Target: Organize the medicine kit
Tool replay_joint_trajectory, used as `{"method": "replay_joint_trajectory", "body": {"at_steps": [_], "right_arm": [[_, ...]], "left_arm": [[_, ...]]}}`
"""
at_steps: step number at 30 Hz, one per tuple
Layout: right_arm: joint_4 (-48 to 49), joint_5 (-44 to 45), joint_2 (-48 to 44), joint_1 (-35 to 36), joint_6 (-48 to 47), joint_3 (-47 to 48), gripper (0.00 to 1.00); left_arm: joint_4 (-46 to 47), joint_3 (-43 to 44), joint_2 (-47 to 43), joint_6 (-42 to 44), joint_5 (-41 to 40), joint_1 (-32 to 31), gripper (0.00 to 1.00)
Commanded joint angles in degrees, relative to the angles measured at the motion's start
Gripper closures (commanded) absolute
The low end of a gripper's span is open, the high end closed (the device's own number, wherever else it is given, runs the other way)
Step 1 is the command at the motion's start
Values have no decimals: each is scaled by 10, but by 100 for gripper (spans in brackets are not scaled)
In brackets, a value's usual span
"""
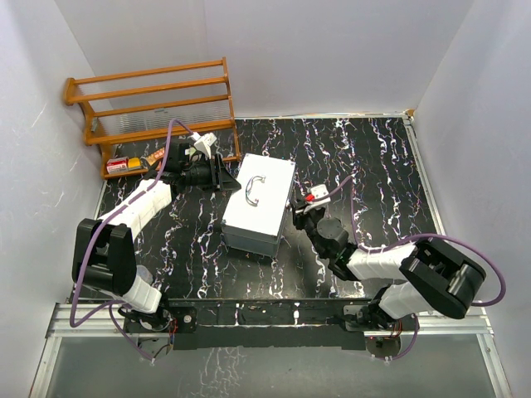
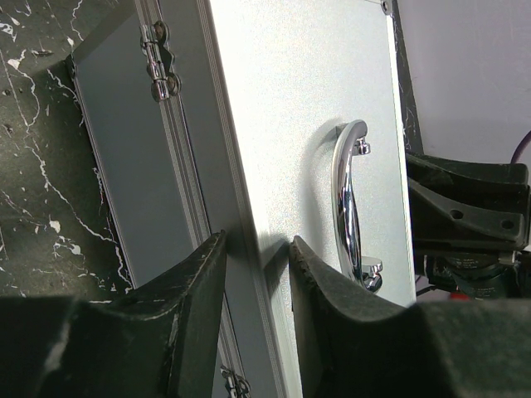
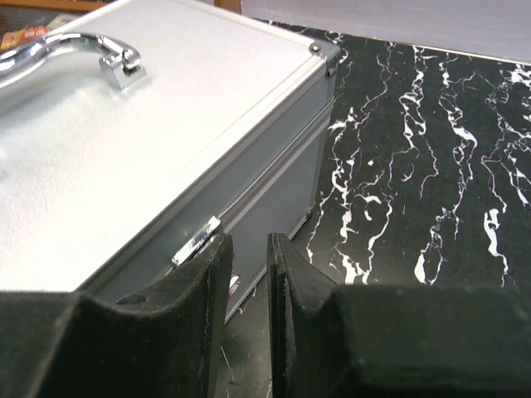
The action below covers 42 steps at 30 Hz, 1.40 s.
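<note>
A closed silver aluminium case (image 1: 259,207) with a chrome handle (image 1: 255,189) lies in the middle of the black marbled table. My left gripper (image 1: 222,174) is at its far left edge. In the left wrist view it (image 2: 257,278) is partly open and straddles the lid's long edge (image 2: 249,207), one finger by the side wall, one on the top face beside the handle (image 2: 348,199). My right gripper (image 1: 296,217) is at the case's right side. In the right wrist view it (image 3: 249,257) has a narrow gap, its left finger against a metal latch (image 3: 195,242). Nothing sits between its fingers.
A wooden slatted rack (image 1: 149,104) stands at the back left. A small red and white box (image 1: 119,166) and an orange tube (image 1: 154,157) lie under it. White walls close in the table on three sides. Two fittings (image 2: 158,62) show on the case's side wall.
</note>
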Motion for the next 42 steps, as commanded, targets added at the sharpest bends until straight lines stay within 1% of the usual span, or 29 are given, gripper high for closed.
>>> {"method": "replay_joint_trajectory", "body": {"at_steps": [1, 9, 11, 14, 17, 19, 21, 24, 27, 29, 32, 34, 37, 38, 42], "right_arm": [[19, -31, -22, 3, 11, 39, 76], [11, -61, -27, 3, 13, 42, 76], [8, -50, -34, 3, 22, 41, 75], [-18, 4, -53, 1, 51, 47, 72], [-119, 73, -86, -9, 107, 74, 68], [-212, 103, -106, -17, 162, 98, 65], [-325, 119, -120, -30, 236, 130, 63], [-486, 106, -124, -60, 321, 176, 62], [-584, 43, -111, -94, 373, 207, 62], [-634, -11, -94, -115, 389, 227, 65], [-667, -79, -62, -133, 400, 248, 74], [-671, -115, -40, -137, 403, 261, 81], [-667, -154, -10, -138, 400, 285, 94], [-666, -164, -1, -137, 401, 293, 97], [-650, -205, 24, -137, 401, 317, 100]], "left_arm": [[-90, -24, 36, 35, -36, -6, 68], [-91, -23, 37, 35, -33, -6, 68], [-91, -24, 37, 35, -33, -6, 68], [-93, -23, 37, 33, -34, -6, 66], [-94, -23, 37, 32, -34, -6, 65], [-93, -22, 37, 31, -31, -5, 64], [-92, -23, 37, 30, -28, -6, 62], [-90, -24, 37, 30, -24, -6, 61], [-88, -25, 37, 28, -20, -6, 60], [-87, -25, 38, 28, -19, -6, 60], [-86, -26, 39, 28, -17, -6, 61], [-86, -25, 40, 28, -16, -6, 62], [-85, -26, 42, 29, -14, -6, 65], [-85, -26, 42, 29, -15, -6, 67], [-85, -27, 43, 29, -13, -6, 69]]}}
